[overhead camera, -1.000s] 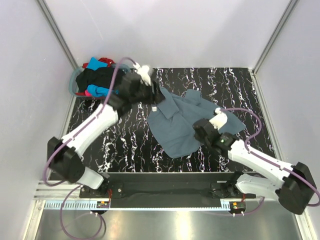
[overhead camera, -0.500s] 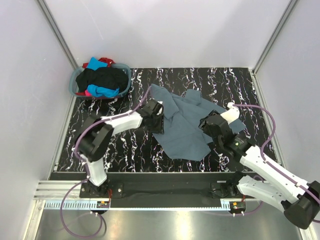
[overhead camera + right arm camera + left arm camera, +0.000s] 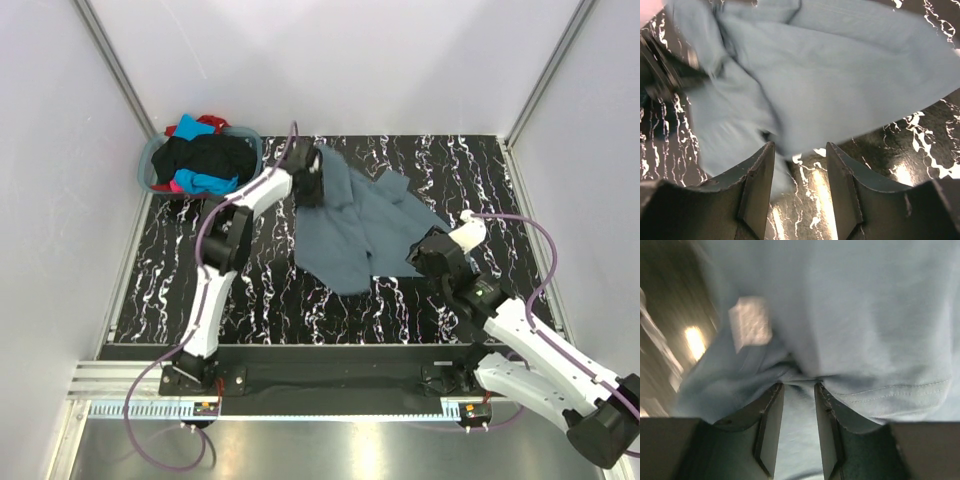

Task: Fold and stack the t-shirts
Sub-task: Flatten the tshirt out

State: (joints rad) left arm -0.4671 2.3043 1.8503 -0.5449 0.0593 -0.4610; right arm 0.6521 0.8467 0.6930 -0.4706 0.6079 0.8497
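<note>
The slate blue-grey t-shirt point(image 3: 365, 225) lies rumpled on the black marbled table point(image 3: 250, 290), stretched from the far centre toward the right. My left gripper point(image 3: 308, 180) is partly open at the shirt's neck end at the far side. In the left wrist view the fingers stand apart over the fabric, with the white neck label point(image 3: 751, 322) just above. My right gripper point(image 3: 425, 250) is open at the shirt's right edge. In the right wrist view the jaws point(image 3: 800, 150) stand apart over bare table, the shirt's edge point(image 3: 840, 75) just beyond the tips.
The round grey-blue basket point(image 3: 147, 168) stands at the far left corner, holding black point(image 3: 205, 155), turquoise point(image 3: 205, 183), red point(image 3: 210, 122) and pink point(image 3: 180, 183) shirts. Grey walls close the table on three sides.
My left gripper has swung from the table's middle left to the far side, dragging the shirt's neck end back with it. The shirt has spread away from my right gripper, which barely moved.
</note>
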